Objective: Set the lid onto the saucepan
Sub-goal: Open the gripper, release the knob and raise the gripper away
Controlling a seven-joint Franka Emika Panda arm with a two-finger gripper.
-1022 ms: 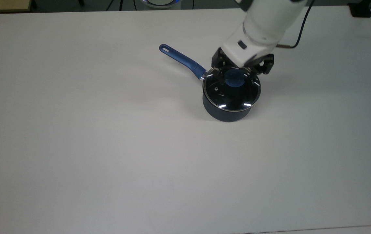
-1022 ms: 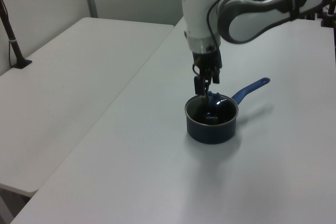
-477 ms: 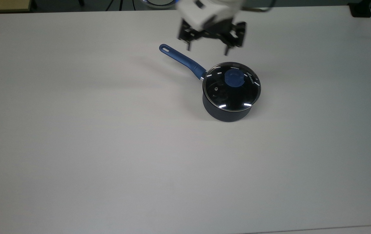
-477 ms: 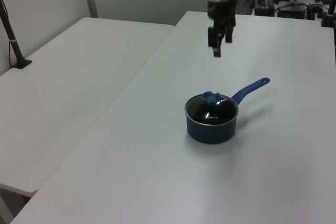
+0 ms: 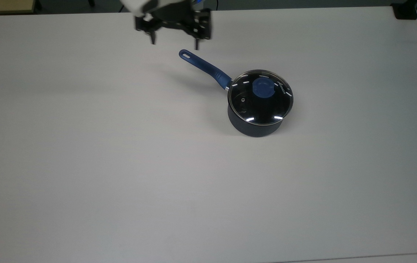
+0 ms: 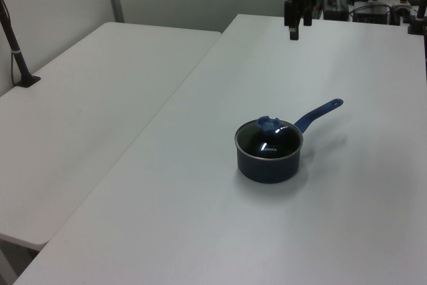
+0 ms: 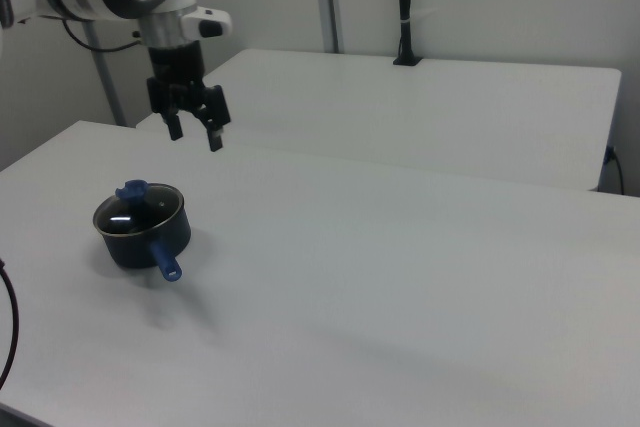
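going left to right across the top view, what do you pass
tool → saucepan handle → lid sitting on the saucepan

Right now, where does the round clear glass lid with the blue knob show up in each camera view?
Top view: the round clear glass lid with the blue knob sits right of centre, upper half.
Left view: lid just right of centre.
Right view: lid at the left, mid-height.
Shared landmark: the dark saucepan under it, with its long blue handle.
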